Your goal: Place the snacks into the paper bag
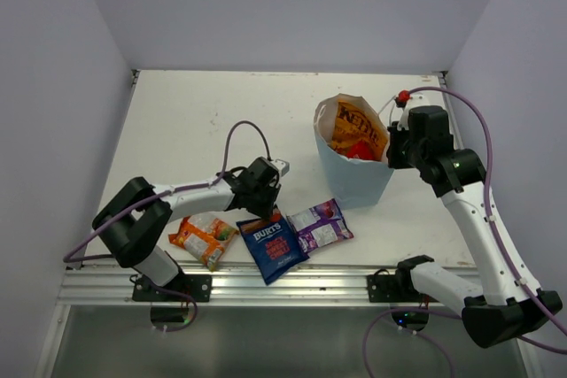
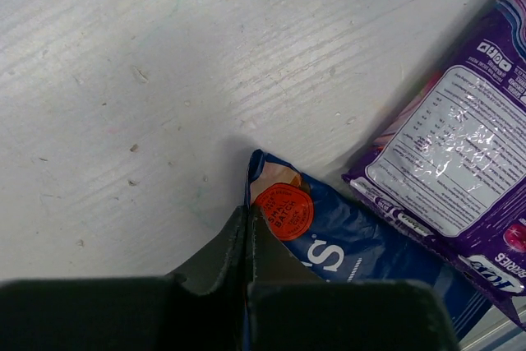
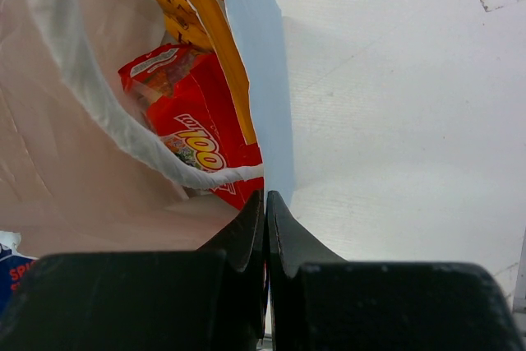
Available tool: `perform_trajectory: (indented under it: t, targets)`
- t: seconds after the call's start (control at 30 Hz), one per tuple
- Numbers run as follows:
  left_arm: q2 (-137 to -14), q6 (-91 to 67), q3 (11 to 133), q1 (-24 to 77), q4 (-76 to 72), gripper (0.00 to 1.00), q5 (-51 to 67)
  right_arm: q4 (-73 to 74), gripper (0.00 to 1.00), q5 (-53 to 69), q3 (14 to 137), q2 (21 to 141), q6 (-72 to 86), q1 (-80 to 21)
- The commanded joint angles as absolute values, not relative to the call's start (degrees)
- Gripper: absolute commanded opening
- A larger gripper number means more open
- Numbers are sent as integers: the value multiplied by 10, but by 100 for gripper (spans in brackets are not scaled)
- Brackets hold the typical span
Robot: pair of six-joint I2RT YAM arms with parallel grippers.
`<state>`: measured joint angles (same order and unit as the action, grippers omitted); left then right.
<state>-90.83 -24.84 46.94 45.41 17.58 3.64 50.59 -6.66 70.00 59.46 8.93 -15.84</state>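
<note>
Loaded in the paper bag (image 1: 354,185): Kettle chip bag (image 1: 359,126), red packet (image 1: 357,150). Remaining on the counter (image 1: 195,121): Burts bag (image 1: 273,247), purple-white packet (image 1: 321,226), orange-white packet (image 1: 204,238). The left claw (image 2: 249,221) is closed on the Burts bag's top edge. The right claw (image 3: 265,203) is closed on the paper bag's rim.

"BURTS" on the blue bag (image 1: 273,245); "KETTLE" on the orange bag (image 1: 359,130)

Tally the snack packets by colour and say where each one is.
Orange chip bag: 1, in the paper bag
Red packet: 1, in the paper bag
Blue packet: 1, on the table
Purple packet: 1, on the table
Orange-and-white packet: 1, on the table
Total: 5
</note>
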Motion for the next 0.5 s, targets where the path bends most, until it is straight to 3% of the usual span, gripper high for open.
perform_trajectory:
  t: [0.0,0.13,0.23,0.47]
  targets:
    - [-910,-248,478,459,189,0,27,495,0,-59,699,586,91,-161]
    - [-888,-240,536,459,227,0,-18,496,0,-60,699,586,91,-161]
    - [-874,-223,646,458,272,0,-71,497,0,-62,700,586,91,-161]
    - [-945,-190,1027,458,357,0,-264,496,0,-60,700,584,92,-161]
